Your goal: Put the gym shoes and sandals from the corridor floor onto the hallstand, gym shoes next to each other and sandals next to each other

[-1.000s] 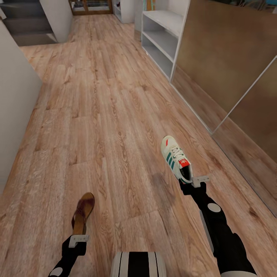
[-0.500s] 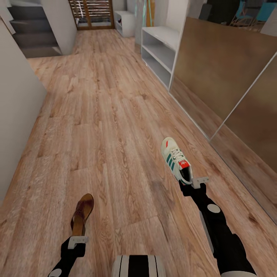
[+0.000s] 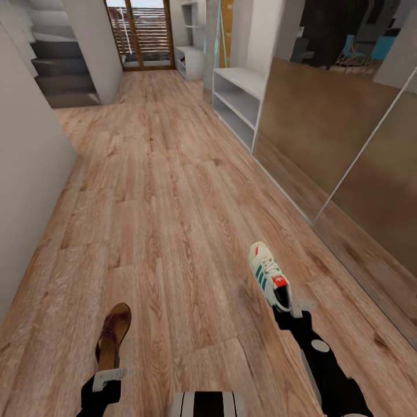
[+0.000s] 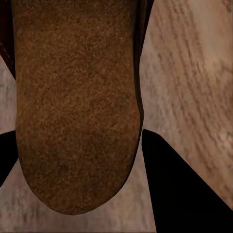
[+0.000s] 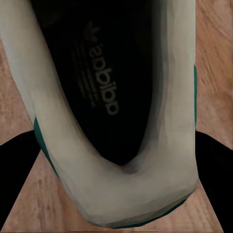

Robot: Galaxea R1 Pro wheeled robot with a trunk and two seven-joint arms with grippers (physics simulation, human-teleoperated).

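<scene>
Left end effector [image 3: 106, 376] clamps 1 sandal [image 3: 113, 335], right end effector [image 3: 291, 311] clamps 1 gym shoe [image 3: 267, 274]

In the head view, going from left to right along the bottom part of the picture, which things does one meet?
left gripper holding the sandal → robot's striped trunk → gym shoe → right gripper

On my left, the left gripper [image 3: 109, 373] holds 1 sandal [image 3: 113, 335] by its heel above the corridor floor [image 3: 168, 191]; on my right, the right gripper [image 3: 291, 310] holds 1 gym shoe [image 3: 268, 274] likewise. A shelf unit [image 3: 236, 101] stands ahead, along the right wall.
</scene>
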